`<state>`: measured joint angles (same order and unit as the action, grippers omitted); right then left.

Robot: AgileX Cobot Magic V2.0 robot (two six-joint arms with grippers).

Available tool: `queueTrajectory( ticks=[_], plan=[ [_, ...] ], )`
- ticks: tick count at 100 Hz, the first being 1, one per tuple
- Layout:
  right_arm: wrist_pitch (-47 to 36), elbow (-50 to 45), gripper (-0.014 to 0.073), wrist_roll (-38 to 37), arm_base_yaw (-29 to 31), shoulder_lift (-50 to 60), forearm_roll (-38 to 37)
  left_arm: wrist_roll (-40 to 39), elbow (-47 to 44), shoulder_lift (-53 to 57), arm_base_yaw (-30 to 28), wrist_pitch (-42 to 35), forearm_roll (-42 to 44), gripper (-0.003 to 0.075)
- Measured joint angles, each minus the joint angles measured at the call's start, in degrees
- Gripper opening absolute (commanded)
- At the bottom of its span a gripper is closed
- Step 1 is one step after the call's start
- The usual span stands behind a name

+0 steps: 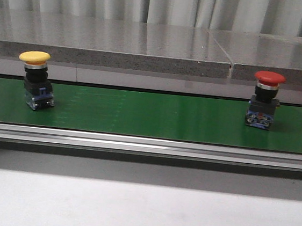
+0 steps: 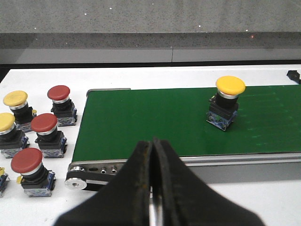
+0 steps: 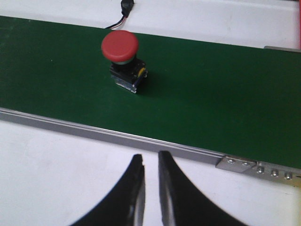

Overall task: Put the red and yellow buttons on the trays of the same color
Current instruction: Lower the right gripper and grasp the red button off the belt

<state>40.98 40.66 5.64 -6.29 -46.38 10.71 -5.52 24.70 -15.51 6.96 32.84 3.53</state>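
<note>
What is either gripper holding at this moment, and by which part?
Nothing. The left gripper is shut on nothing, the right gripper nearly closed and empty; the yellow button and red button stand untouched on the belt.

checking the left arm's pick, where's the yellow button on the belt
In the front view the yellow button stands upright at the left end of the green belt, far from the red button at the right end.

Green conveyor belt [image 1: 140,114], aluminium side rail [image 1: 147,145], grey stone ledge [image 1: 109,44], black cable [image 3: 123,14].
</note>
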Motion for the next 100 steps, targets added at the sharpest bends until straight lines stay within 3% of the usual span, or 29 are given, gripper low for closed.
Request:
queueTrajectory(
  ticks=[14,23,32,36,43,71,100],
  plan=[
    [-0.5,0.0,0.0171,0.0,0.0,-1.4,0.0,0.0,0.0,0.0,0.0,0.0,0.0,-0.0019],
    [-0.5,0.0,0.0363,0.0,0.0,-1.7,0.0,0.0,0.0,0.0,0.0,0.0,0.0,-0.0019],
    [-0.6,0.0,0.0614,0.0,0.0,-1.7,0.0,0.0,0.0,0.0,0.0,0.0,0.0,-0.0019],
    [-0.7,0.0,0.0675,0.0,0.0,-1.7,0.0,0.0,0.0,0.0,0.0,0.0,0.0,-0.0019],
    [-0.8,0.0,0.0641,0.0,0.0,-1.7,0.0,0.0,0.0,0.0,0.0,0.0,0.0,-0.0019],
    [-1.6,2.1,0.0639,-0.9,0.4,-3.7,0.1,0.0,0.0,0.0,0.0,0.0,0.0,-0.0019],
    [-1.4,10.5,0.0639,-1.2,3.3,-17.1,0.1,0.0,0.0,0.0,0.0,0.0,0.0,-0.0019]
  ],
)
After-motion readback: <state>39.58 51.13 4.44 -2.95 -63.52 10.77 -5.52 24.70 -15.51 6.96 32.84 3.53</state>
